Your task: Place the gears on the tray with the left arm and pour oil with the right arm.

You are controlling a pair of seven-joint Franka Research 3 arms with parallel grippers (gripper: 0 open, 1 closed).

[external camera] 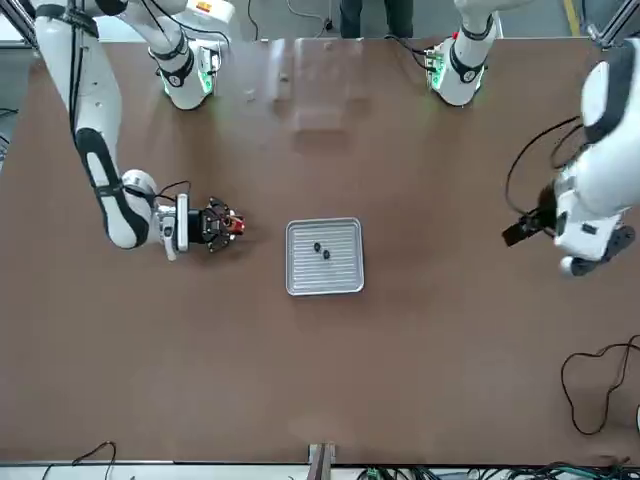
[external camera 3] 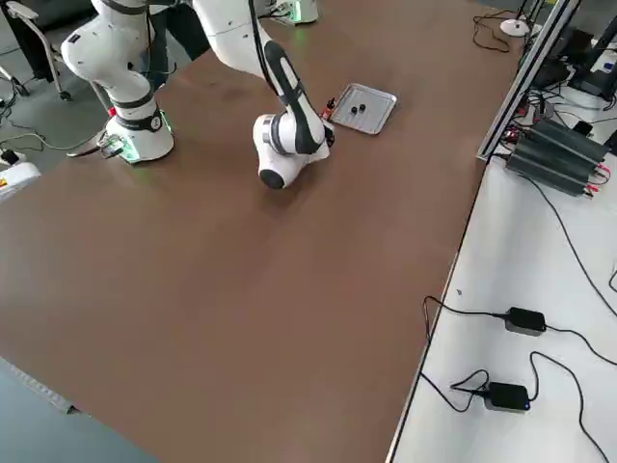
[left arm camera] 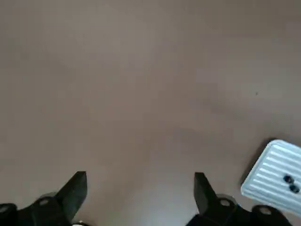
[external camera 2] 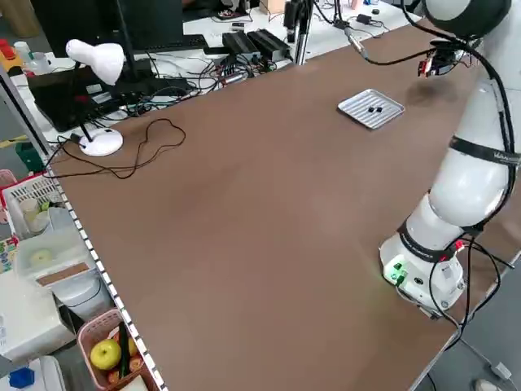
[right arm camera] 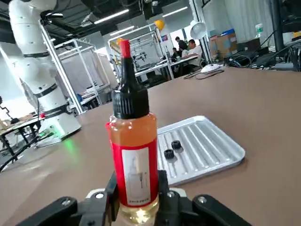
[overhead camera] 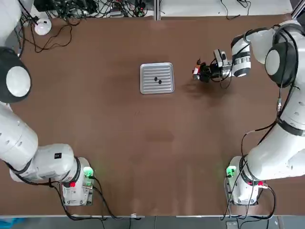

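In the top view the left arm (overhead camera: 19,138) stands at the robot's left side of the brown table (overhead camera: 119,157), raised and well clear of the task's things; its gripper is out of sight there. The left gripper (left arm camera: 140,189) shows in its own wrist view, hanging above bare tabletop with its two dark fingers (left arm camera: 75,188) spread wide apart and nothing between them, and the tray's corner is visible off to one side. Near the middle of the table, toward the far edge, lies the tray (overhead camera: 157,78), a small square of ribbed silvery metal lying flat. The two gears (overhead camera: 157,80) rest on its ribbed surface, close together, small and dark, near the tray's centre. Just to the robot's right of the tray, apart from it and not over it, is the right gripper (overhead camera: 204,72), low above the table on the right arm (overhead camera: 281,62), which reaches in from the robot's right side with its wrist turned toward the tray. The right gripper's fingers are closed against the oil (right arm camera: 133,155), a small bottle with amber liquid, a red label and a dark cap with a red tip. In the right wrist view the bottle stands upright between the fingers, cap on, with the tray and both gears beyond it.
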